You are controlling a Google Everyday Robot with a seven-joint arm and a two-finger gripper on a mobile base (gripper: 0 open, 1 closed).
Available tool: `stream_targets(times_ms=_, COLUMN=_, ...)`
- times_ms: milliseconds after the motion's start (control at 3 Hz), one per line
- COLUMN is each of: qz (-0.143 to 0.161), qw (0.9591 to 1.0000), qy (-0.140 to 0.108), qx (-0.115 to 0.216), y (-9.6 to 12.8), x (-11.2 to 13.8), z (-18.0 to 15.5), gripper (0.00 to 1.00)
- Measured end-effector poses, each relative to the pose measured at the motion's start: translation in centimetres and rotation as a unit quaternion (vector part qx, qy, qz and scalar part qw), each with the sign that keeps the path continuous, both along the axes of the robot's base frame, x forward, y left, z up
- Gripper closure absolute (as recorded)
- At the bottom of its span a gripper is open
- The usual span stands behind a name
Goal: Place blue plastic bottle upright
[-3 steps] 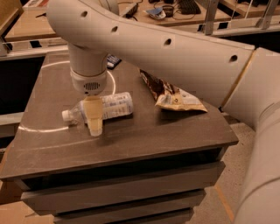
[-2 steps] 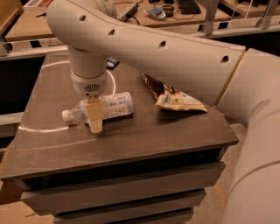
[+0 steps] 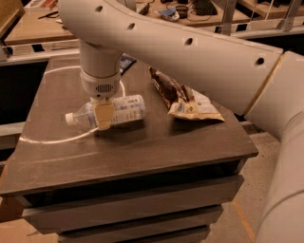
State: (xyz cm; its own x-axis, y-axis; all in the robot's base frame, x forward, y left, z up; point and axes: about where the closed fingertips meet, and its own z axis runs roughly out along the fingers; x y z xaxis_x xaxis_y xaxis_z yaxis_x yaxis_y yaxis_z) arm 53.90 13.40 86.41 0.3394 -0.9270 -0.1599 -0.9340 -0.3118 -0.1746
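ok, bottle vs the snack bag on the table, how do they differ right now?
The blue plastic bottle is clear with a white cap and pale label; the snack bag is brown and crinkled. The bottle is round-bodied; the bag lies flat and rumpled. The hand is down over the bottle's middle; the bag lies apart, untouched. Shared: both lie on the table, similar in length.

This looks like an office or robotics lab workspace. The dark drawer cabinet [image 3: 142, 156] has a white arc [image 3: 52, 140] marked on its top, and the robot's gripper [image 3: 105, 114] hangs low over its left half. Behind the cabinet run wooden desks [image 3: 33, 28] with a keyboard [image 3: 205, 6] and loose clutter. To the cabinet's right lies bare speckled floor [image 3: 259, 190] with an orange line [image 3: 243, 220].
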Motion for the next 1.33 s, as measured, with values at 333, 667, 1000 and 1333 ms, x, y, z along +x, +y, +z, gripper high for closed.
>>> stream_targets(times_ms=333, qz=0.004, qw=0.9971, qy=-0.027, qx=0.071, y=0.2, x=0.0, z=4.4, gripper=0.95)
stream_targets(times_ms=667, qz=-0.008, qw=0.9719, qy=-0.036, qx=0.232, y=-1.5, x=1.1, z=10.9, gripper=1.00)
stream_targets(times_ms=1000, qz=-0.016, qw=0.9247, qy=0.014, qx=0.380, y=-2.9, x=1.4, z=14.2, gripper=1.00)
stream_targets(times_ms=1333, qz=-0.026, qw=0.8705, qy=0.097, qx=0.482, y=-3.3, x=0.8, z=15.0, gripper=1.00)
